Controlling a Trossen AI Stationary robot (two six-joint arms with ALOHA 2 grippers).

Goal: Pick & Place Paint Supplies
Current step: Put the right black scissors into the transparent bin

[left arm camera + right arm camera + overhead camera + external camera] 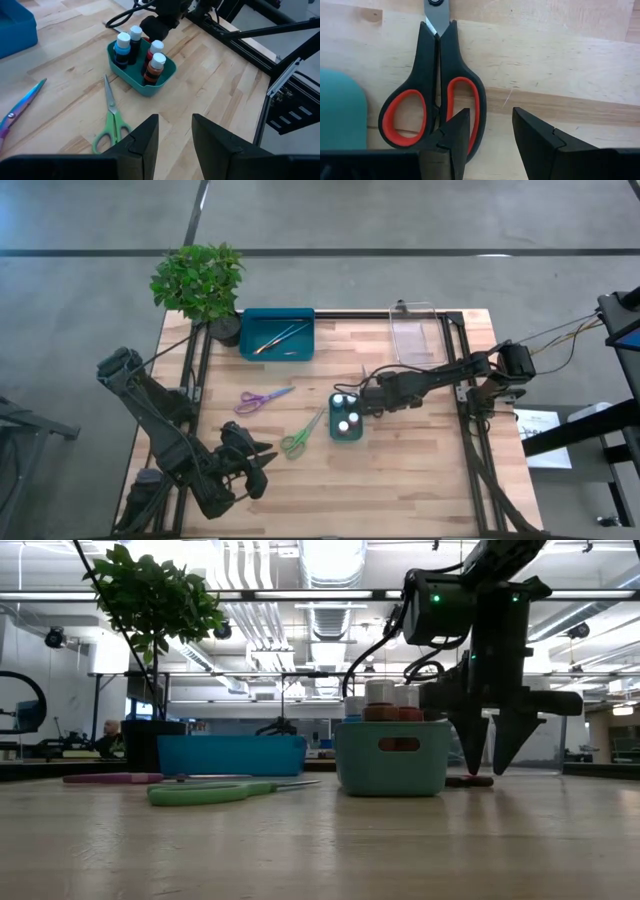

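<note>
- The red-and-black scissors [432, 92] lie flat on the counter [420, 470] directly under the right end effector [490, 131], whose spread fingers point down, one fingertip [457, 131] over a handle loop, gripping nothing.
- Just beside that end effector stands a small teal tray [347, 417] holding four white-capped paint pots [138, 50].
- Beyond the tray from it lie green scissors [299, 439], then purple scissors [262, 398].
- Farther off, thin brushes [277, 337] rest in a blue tray [277, 333] beside a potted plant [200, 285]; a clear tray [415, 330] sits behind the right arm.
- The left end effector [175, 131] hovers over the counter's left part, fingers apart and empty.
</note>
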